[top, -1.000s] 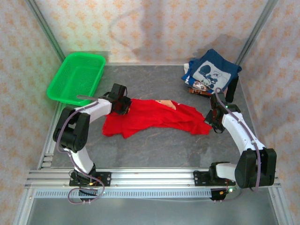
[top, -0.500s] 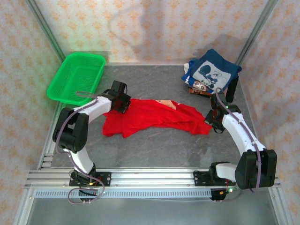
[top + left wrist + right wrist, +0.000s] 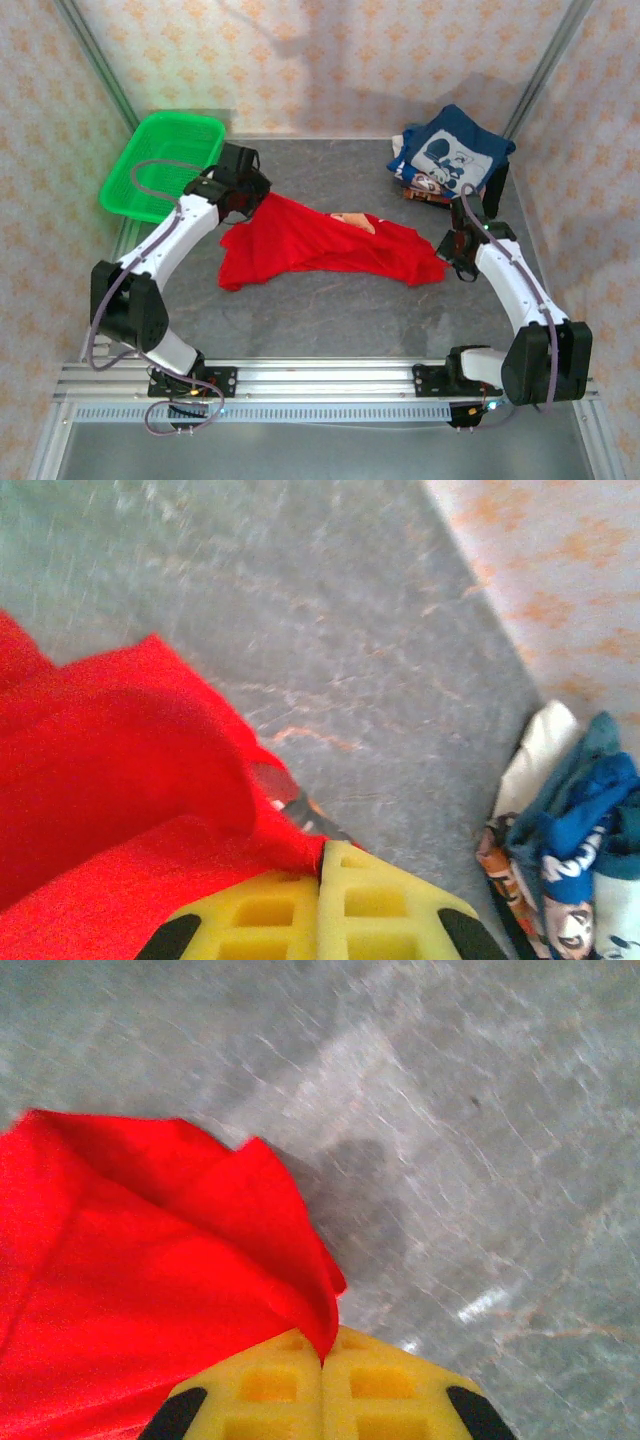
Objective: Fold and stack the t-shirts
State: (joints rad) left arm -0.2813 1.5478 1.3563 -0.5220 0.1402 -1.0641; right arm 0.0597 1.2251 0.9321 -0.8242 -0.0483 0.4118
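The bright red t-shirt [image 3: 320, 248] lies crumpled and stretched across the middle of the table, a bit of its brown print [image 3: 352, 220] showing. My left gripper [image 3: 245, 195] is shut on its far left edge and holds that edge lifted; in the left wrist view [image 3: 322, 855] the red cloth [image 3: 110, 780] is pinched between the yellow pads. My right gripper [image 3: 452, 250] is shut on the shirt's right corner [image 3: 300, 1290], pinched in the right wrist view [image 3: 322, 1345]. A navy tee with white cartoon print [image 3: 455, 155] tops the folded stack at the back right [image 3: 575, 830].
A green plastic basket [image 3: 165, 165] stands at the back left, close beside my left arm. The folded stack sits near the right corner post [image 3: 540, 65]. Bare grey tabletop [image 3: 330, 320] stretches in front of the red shirt.
My left arm has swung up and toward the back, lifting the red shirt's left edge with it. The right gripper has barely moved, still holding the right corner.
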